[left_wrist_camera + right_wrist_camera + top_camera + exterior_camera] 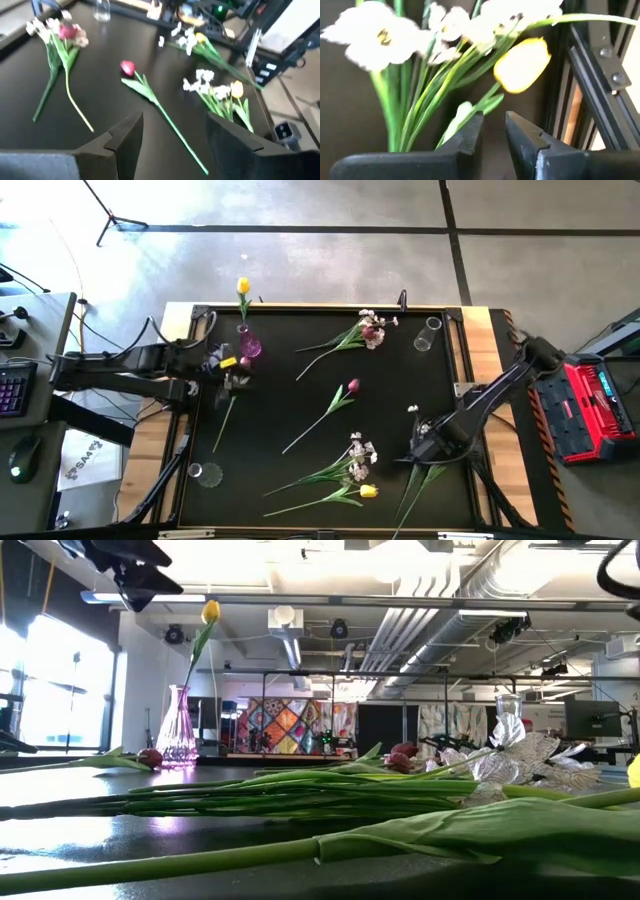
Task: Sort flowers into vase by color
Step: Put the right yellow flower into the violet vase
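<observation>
Flowers lie all over the black table (300, 410), and the right gripper (492, 131) is down among some of them at the near right corner. Its two dark fingers (465, 137) stand close together with a thin gap between them. A pale green leaf sits right by that gap, but I cannot tell if the fingers pinch it. Just past the fingers is a yellow tulip (522, 65), and beside it are white blossoms (375, 42) on green stems.

The left gripper (172, 135) hangs over the left side of the table. Its fingers are wide apart and hold nothing. Beyond them lies a dark red tulip (128, 67) on a long stem in the middle of the table.

At the far left stands a pink glass vase (249, 344) with one yellow tulip (243, 285) upright in it. A clear vase (428, 333) is at the far right corner, and another clear vase (207, 474) is at the near left. A bunch with white blossoms and a red tulip (372, 332) lies at the far side. Another bunch with white blossoms (358, 452) and a yellow tulip (369, 491) lies near the front.
</observation>
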`<state>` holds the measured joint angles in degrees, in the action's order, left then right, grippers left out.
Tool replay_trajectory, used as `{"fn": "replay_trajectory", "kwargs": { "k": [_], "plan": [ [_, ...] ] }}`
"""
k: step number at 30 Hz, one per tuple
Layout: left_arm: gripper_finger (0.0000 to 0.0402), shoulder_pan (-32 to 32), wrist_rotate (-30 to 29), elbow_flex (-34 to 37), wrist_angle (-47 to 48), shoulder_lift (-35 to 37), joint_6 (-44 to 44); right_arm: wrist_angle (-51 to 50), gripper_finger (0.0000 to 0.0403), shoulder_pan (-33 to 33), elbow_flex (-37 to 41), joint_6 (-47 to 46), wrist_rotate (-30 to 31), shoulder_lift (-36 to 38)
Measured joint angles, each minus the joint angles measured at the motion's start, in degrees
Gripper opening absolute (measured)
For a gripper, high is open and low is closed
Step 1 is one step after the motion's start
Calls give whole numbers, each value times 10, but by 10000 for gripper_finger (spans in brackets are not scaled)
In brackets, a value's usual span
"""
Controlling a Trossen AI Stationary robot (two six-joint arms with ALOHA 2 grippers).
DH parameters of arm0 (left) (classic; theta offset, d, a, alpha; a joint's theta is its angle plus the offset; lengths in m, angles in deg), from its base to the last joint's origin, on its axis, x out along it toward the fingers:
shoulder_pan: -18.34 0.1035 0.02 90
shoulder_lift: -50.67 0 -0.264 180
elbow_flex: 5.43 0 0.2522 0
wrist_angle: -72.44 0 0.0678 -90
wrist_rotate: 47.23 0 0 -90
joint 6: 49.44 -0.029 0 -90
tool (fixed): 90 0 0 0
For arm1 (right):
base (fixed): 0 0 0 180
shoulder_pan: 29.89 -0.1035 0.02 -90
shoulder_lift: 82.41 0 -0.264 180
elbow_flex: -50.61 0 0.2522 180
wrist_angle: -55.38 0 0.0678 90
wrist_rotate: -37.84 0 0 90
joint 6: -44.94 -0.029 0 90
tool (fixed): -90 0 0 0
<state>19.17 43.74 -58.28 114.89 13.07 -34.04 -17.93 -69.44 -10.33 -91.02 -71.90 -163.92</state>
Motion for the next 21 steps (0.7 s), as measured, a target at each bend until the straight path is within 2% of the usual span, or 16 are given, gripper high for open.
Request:
{"fn": "replay_trajectory", "kwargs": {
  "k": [5,12,16,21],
  "plan": [
    [200,-15,-12,0,1,-21,14,8,107,0,1,-7,-8,-54],
    [200,-18,-17,0,0,-45,24,71,142,0,1,-5,-17,-112],
    [200,-18,-37,0,-2,-57,12,77,136,1,-2,10,-24,-141],
    [200,-18,-68,0,-18,-70,10,73,86,6,-1,13,-23,-143]
  ]
}}
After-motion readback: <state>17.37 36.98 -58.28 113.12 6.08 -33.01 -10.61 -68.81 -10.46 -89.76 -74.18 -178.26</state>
